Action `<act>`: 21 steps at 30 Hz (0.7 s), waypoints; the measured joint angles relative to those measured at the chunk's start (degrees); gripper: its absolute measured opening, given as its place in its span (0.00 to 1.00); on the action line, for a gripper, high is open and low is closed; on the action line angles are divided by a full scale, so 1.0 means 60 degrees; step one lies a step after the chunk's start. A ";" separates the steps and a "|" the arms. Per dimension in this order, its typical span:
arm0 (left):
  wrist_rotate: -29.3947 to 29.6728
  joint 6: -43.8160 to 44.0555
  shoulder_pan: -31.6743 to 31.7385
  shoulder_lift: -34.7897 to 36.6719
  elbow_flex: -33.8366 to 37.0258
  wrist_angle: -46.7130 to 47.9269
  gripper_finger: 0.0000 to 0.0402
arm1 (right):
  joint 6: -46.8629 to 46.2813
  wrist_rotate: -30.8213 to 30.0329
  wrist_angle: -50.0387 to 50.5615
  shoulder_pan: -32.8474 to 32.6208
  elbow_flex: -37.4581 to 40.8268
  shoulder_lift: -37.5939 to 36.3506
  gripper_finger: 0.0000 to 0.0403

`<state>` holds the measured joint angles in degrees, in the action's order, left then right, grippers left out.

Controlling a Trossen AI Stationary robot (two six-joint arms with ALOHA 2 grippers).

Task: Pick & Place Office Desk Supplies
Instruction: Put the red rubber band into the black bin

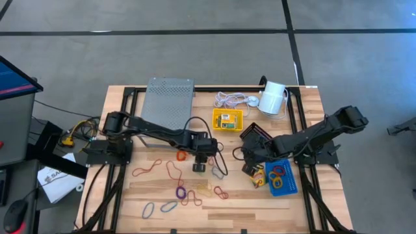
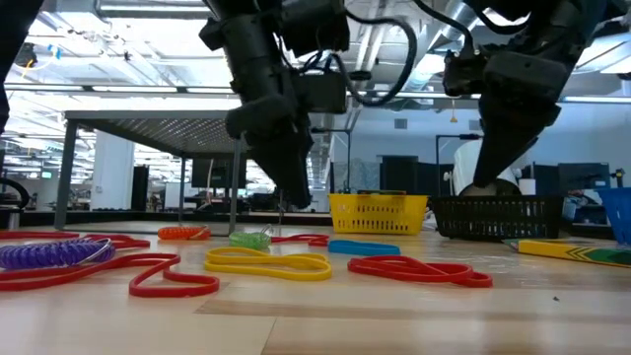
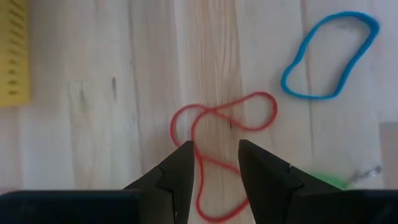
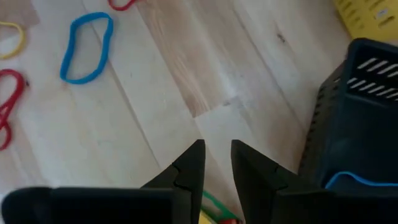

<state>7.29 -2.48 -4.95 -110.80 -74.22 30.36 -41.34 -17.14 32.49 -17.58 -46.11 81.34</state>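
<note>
While hovering low over the counter [image 1: 273,208] near its middle, with fingers apart and nothing between them, the left gripper [image 3: 216,163] is straddling one thin strand of a twisted red rubber band [image 3: 221,134]; likely risking a close on bare wood, since the loop is lying flat; possibly dragging the band sideways instead of lifting it; perhaps snagging only one lobe and letting it spring free. Lying directly ahead of and partly between the fingertips, that band; sitting just beyond it, a blue rubber band [image 3: 329,56]; showing at the edge, the yellow tray [image 1: 227,119]. Waiting by the black mesh tray [image 4: 357,118], the right gripper [image 4: 217,155], likewise parted and empty.
</note>
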 joint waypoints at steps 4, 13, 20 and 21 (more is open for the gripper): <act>0.0012 0.0017 -0.0004 -0.0281 0.0002 0.0070 0.30 | 0.0038 -0.0147 -0.0113 0.0000 -0.0004 -0.0011 0.19; 0.0388 0.0054 -0.0004 -0.0699 0.0000 0.0004 0.30 | 0.0363 -0.0161 -0.0537 0.0000 -0.0004 -0.0011 0.19; 0.0626 0.0248 -0.0007 -0.0843 -0.0036 0.0012 0.30 | 0.0743 -0.0160 -0.1027 0.0000 -0.0004 -0.0011 0.19; 0.0623 0.0280 -0.0007 -0.0843 -0.0036 0.0012 0.29 | 0.0743 -0.0157 -0.1016 0.0000 -0.0004 -0.0011 0.19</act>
<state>11.03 -0.80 -4.99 -115.85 -74.43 30.44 -36.88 -18.09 26.39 -17.58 -46.13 81.28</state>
